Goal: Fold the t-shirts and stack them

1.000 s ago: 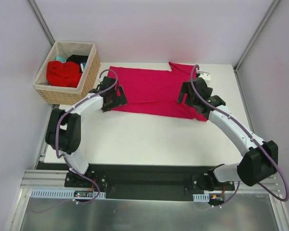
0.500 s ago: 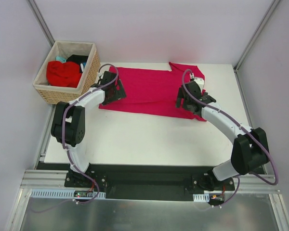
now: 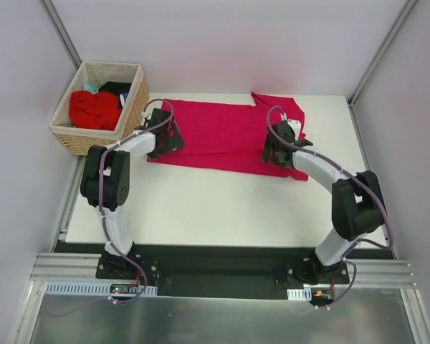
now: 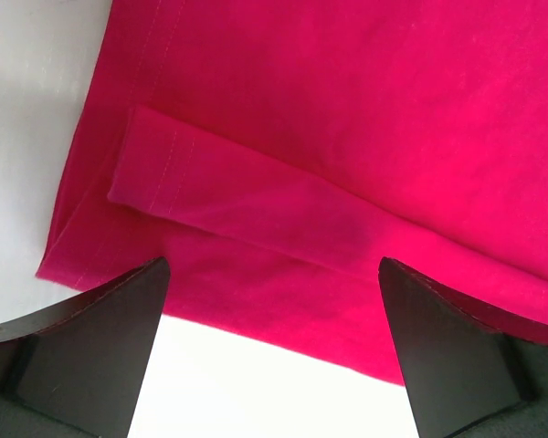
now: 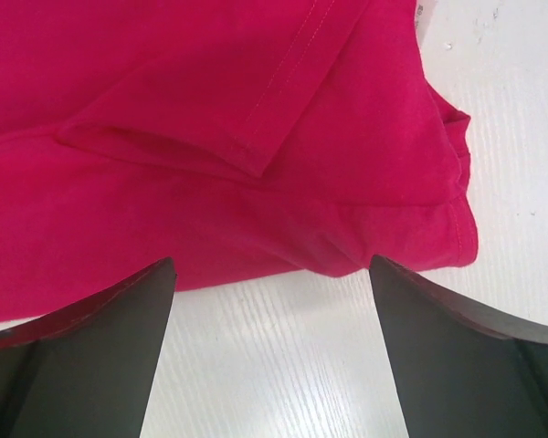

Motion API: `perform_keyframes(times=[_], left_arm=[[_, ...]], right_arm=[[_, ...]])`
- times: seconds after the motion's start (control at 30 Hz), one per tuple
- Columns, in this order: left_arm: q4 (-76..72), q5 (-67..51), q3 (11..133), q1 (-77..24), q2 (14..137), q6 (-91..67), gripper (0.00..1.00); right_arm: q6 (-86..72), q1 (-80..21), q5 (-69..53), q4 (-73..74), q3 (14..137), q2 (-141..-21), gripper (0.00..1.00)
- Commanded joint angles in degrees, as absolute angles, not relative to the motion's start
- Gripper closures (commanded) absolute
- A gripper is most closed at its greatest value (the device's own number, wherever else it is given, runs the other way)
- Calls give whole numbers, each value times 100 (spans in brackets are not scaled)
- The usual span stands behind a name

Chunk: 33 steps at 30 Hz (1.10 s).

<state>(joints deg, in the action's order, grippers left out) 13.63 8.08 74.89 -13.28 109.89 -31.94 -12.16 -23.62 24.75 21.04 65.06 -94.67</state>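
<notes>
The task looks to be at an early stage: only the large crimson-pink cotton t-shirt (image 3: 222,136) is out on the white table (image 3: 215,208). It has been taken as far as a long flat band and is not yet a compact fold. No stack exists, and the bright red tee (image 3: 93,109), the black tee (image 3: 118,89) and a teal one (image 3: 91,88) sit crumpled in the woven wicker basket (image 3: 136,107), well off to the outer side of the left gripper (image 4: 271,265). That gripper hovers with its fingers wide apart and holding nothing, the shirt's near edge running between them just behind the fingertips. Beyond that edge lies a turned-in flap with a stitched hem. The right gripper (image 5: 271,263) is likewise spread and empty over the opposite near corner. A hemmed sleeve is folded inward ahead of it, and the cloth bunches slightly toward its right finger. The fabric looks smooth, thin and limp, with few wrinkles.
</notes>
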Motion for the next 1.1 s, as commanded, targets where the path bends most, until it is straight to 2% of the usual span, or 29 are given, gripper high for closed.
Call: perform_keyframes(times=[0.0,0.57,1.07], left_arm=[[1125,896,7611,-1239,11074,-3173,1],[853,1037,7111,-1195,10995,-3489,1],[844,1362,5267,-1424,9810,-4192,1]], right_arm=[[-1213,-2224,2426,1837,6820,-9807,9],[-1529,-2048,2083,1714,6768,-10714,9],[-1977,-2215,2056,2091,5670,-9722,9]])
